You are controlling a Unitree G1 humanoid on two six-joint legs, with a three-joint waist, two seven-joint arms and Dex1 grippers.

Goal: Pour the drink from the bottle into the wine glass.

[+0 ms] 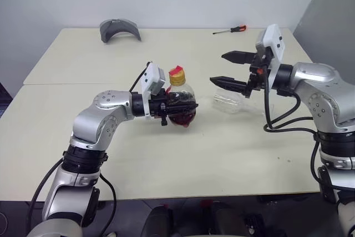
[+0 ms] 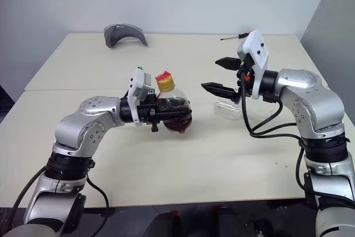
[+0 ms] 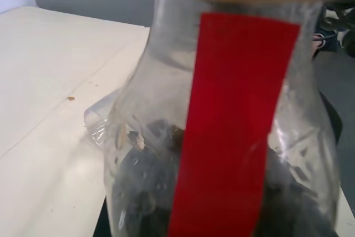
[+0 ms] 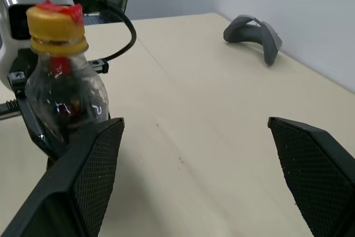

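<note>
My left gripper (image 1: pixel 178 105) is shut on the round body of the bottle (image 1: pixel 180 95) and holds it upright near the middle of the table (image 1: pixel 166 159). The yellow-red cap (image 1: pixel 177 75) is on, and the red label (image 3: pixel 233 120) runs down the neck. The dark drink (image 1: pixel 183 117) fills the bottle's lower part. To the right of the bottle, a clear wine glass (image 1: pixel 236 102) seems to lie on its side on the table. My right gripper (image 1: pixel 217 67) hangs open above it with nothing between its fingers, pointing toward the bottle (image 4: pixel 58 92).
A grey curved object (image 1: pixel 119 29) lies at the table's far edge. A red-handled screwdriver (image 1: pixel 230 29) lies at the back right. A seam crosses the table on the left.
</note>
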